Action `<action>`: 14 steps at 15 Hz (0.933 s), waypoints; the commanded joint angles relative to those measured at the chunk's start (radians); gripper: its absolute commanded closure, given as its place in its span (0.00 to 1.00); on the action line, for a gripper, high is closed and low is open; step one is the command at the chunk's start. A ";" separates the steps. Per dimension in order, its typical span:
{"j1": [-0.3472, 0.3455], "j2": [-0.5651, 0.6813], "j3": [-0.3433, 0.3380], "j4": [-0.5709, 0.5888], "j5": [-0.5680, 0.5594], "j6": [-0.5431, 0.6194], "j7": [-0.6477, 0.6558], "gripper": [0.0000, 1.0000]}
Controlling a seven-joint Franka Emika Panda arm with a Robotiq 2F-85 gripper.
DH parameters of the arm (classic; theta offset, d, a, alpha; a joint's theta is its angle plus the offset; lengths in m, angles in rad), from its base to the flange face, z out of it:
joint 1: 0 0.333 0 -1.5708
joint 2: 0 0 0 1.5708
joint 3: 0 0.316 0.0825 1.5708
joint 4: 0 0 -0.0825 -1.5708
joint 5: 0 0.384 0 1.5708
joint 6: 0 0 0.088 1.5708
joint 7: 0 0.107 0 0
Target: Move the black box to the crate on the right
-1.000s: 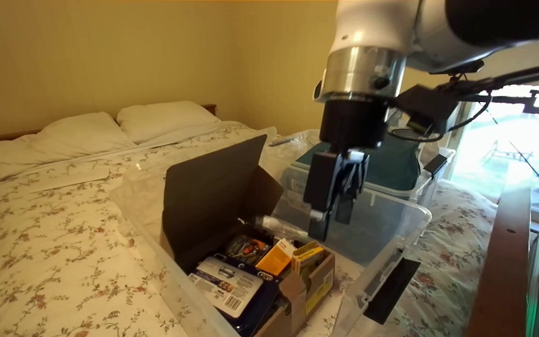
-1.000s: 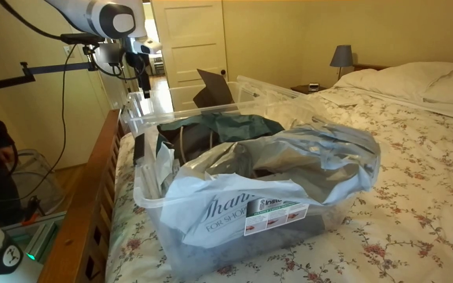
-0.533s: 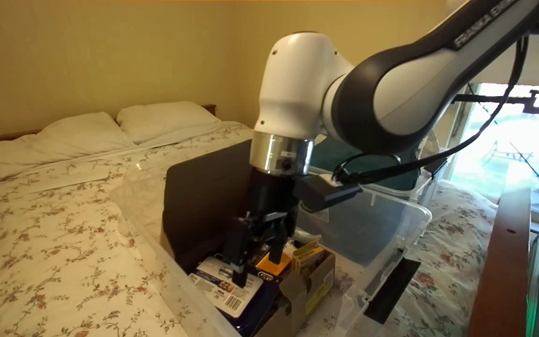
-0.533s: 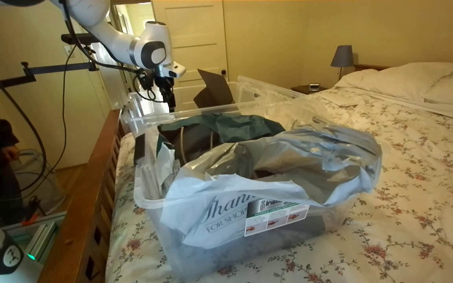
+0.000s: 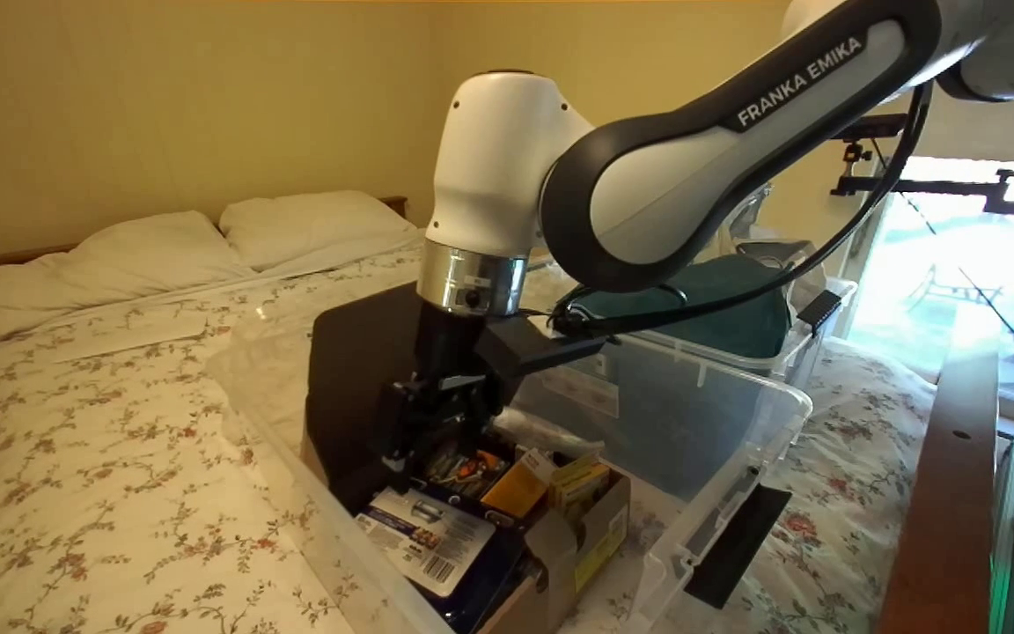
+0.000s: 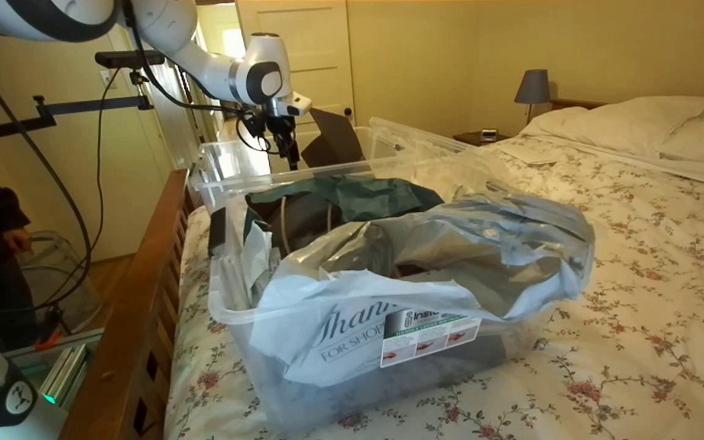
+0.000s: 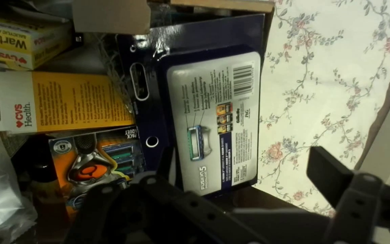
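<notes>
I cannot pick out the black box; it is hidden or out of view. My gripper [image 5: 437, 445] is open and empty over the brown cardboard box [image 5: 591, 550], close to its tall dark flap [image 5: 344, 379]. It also shows in an exterior view [image 6: 291, 162] and the wrist view [image 7: 244, 161], fingers wide apart above a blue-and-silver Fusion5 pack [image 7: 212, 118]. The cardboard box stands inside a clear plastic tub [image 5: 648, 431]. A similar clear tub, a crate [image 6: 230, 315], stands beside it; its rim [image 5: 758, 359] shows behind the first tub. It holds green and grey bags.
In the cardboard box lie a razor pack [image 7: 91, 166], an orange CVS box [image 7: 83, 101] and a yellow carton [image 7: 22, 44]. A long black strip [image 5: 740, 546] is at the tub's side. A wooden bed rail [image 6: 126, 305] runs along the bed.
The arm has swung from above the clear tub down to the cardboard box, then shifted further toward its flap. The packages look unmoved.
</notes>
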 commanded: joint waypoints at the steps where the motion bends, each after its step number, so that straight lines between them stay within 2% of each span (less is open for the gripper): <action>1: -0.044 0.027 0.027 -0.010 0.072 0.003 -0.112 0.00; 4: -0.070 0.041 0.022 -0.038 0.103 -0.019 -0.183 0.00; 7: -0.131 0.077 0.059 -0.046 0.195 -0.033 -0.265 0.00; 14: -0.200 0.130 0.116 -0.036 0.326 -0.125 -0.314 0.00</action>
